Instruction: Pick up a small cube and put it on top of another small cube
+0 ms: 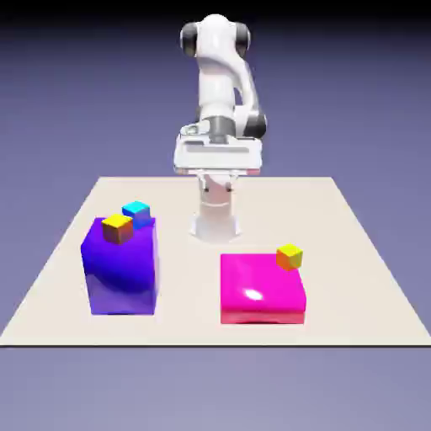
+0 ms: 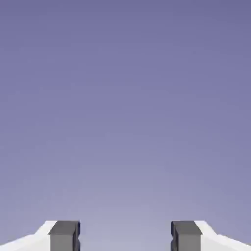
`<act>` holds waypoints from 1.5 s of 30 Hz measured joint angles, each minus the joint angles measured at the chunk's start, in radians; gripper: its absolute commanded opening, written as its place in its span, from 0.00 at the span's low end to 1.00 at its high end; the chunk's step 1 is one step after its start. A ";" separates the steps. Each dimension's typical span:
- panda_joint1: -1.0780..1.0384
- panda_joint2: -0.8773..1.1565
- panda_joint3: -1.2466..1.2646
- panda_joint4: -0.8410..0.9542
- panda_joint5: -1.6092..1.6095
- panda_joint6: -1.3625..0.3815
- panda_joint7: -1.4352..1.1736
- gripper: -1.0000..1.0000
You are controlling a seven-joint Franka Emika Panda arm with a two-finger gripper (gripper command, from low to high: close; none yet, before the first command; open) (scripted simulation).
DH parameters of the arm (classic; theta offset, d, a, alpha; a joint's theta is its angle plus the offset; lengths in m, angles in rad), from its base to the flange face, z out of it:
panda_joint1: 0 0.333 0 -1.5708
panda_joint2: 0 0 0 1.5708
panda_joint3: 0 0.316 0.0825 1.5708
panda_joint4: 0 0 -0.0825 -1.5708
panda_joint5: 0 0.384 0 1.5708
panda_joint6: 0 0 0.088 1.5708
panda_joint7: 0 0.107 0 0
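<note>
On the exterior view's left a tall purple block stands on the pale table. Two little cubes sit on its top: one with a yellow top and orange-red sides at the near edge, and just behind it, toward the exterior view's right, one with a cyan top and blue sides. They are close together; whether they touch is not clear.

In the middle, the white arm rises from its base well in from the table's far edge, with its hand held high above the table and over neither block. In the hand view the claw is spread wide. Its two grey fingertips stand well apart at the bottom edge, with only the plain blue-violet backdrop between and beyond them.

On the exterior view's right lies a low pink block, well apart from the purple one. The small yellow-topped cube with orange and greenish sides rests on the pink block's far right corner, upright and untouched.

The tiny teal-green cube cannot be made out in either view, so where it lies cannot be told.
</note>
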 measured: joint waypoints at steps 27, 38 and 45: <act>0.066 -0.562 0.979 0.009 0.682 -0.527 0.557 0.50; 0.093 -0.791 1.377 0.013 0.960 -0.742 0.784 0.50; 0.110 -0.937 1.631 0.015 1.136 -0.879 0.929 0.50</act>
